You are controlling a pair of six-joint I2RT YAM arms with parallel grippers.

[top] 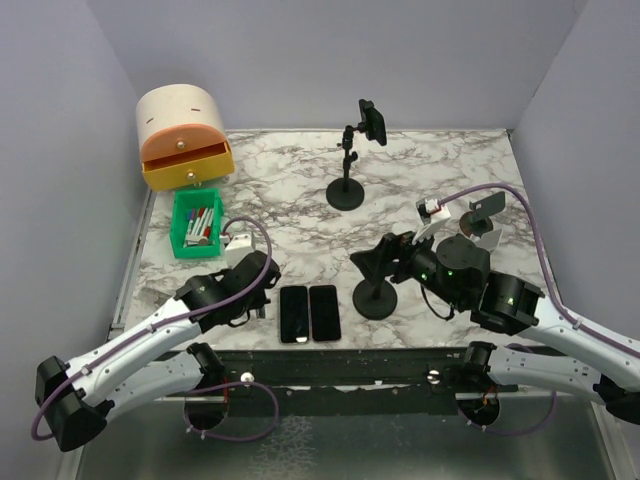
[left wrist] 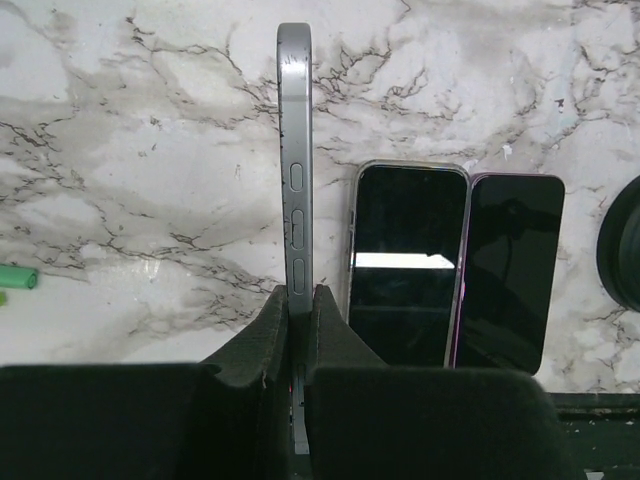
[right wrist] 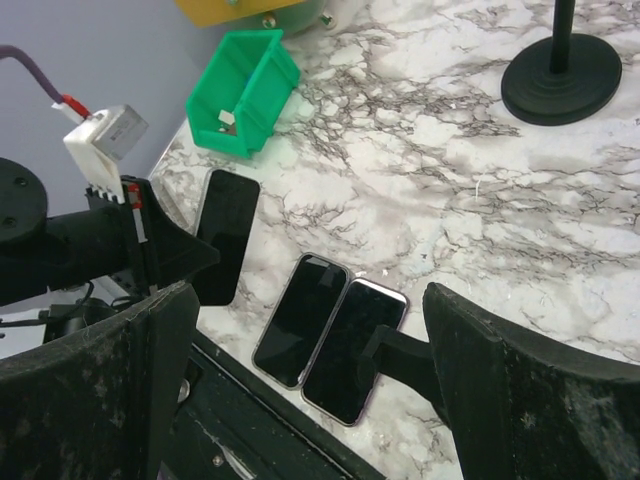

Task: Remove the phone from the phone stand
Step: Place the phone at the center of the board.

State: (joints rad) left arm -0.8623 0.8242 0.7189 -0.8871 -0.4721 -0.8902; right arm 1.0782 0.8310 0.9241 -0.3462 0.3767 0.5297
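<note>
**Top external.** Marble surface (top: pixel 300 200). The far stand (top: pixel 346 190), at the middle of the far edge, carries an empty phone (top: pixel 373 122) holder at its head. The near stand (top: pixel 376 300) sits by the near edge, right of centre, with its head masked by the arm. Two flat phones (top: pixel 294 313) lie side by side at the near edge. The left end effector (top: pixel 260 298) is just left of them, and the right end effector (top: pixel 375 258) is over the near stand. A green bin (top: pixel 197 222) sits by the left edge.

**Left wrist.** The left end effector is clenched on a held phone (left wrist: pixel 296 150). Its fingers (left wrist: pixel 262 340) press the two flat faces at one end. The phone is seen edge-on with its side buttons showing, just beside the flat phones. Contact with the surface cannot be told.

**Right wrist.** The fingers (right wrist: pixel 100 380) are spread wide and grasp nothing.

**Handling, judged.**
- The phone is a rigid slab of modest weight.
- Its glass and metal skin is likely slippery, and the glass is fragile if dropped.
- It is best gripped across the faces near one end, clear of the buttons.
- A mounted phone would probably need pulling free of its clamp.
</note>
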